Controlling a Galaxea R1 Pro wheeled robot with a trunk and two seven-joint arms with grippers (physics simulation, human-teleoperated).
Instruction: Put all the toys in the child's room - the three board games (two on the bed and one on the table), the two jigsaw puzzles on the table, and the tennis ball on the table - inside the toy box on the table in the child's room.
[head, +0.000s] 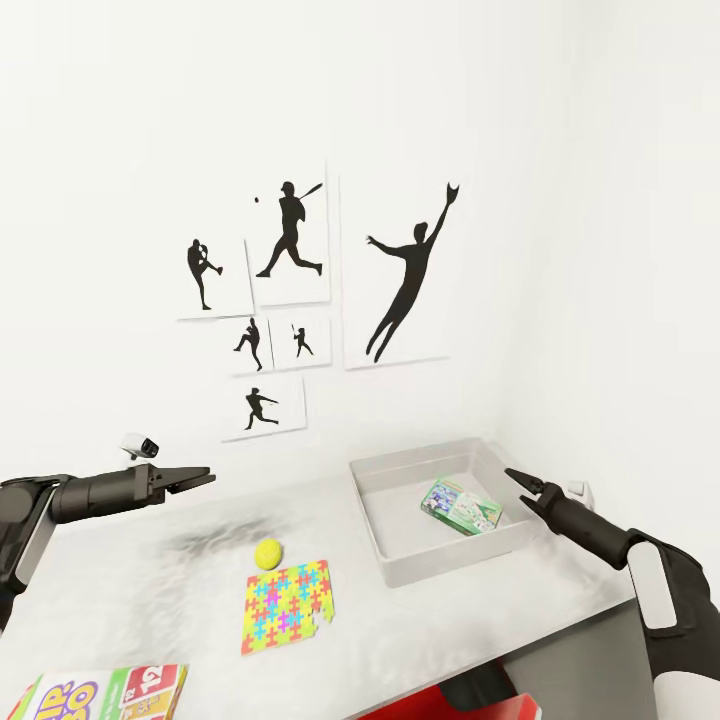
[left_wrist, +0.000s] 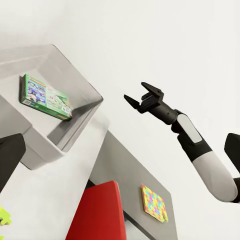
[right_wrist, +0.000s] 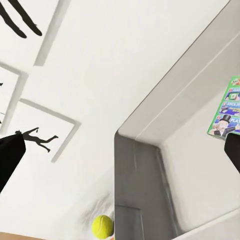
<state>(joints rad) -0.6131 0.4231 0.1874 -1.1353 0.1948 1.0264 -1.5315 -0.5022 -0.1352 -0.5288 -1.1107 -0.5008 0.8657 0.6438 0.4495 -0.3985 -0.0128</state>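
Green board game (head: 461, 507) flat inside grey toy box (head: 400, 570); tennis ball (head: 268, 553) beside jigsaw puzzle (head: 286, 604).

Bench (head: 480, 640): smooth matt light grey top, faintly mottled. Toy box (head: 395, 560): plain matt grey, plastic-looking. Board game (head: 461, 506) inside: glossy printed card. Tennis ball (head: 268, 553): dull, fuzzy-looking yellow-green. Jigsaw puzzle (head: 285, 603): flat matt multicolour pieces. Both end effectors: matt black.
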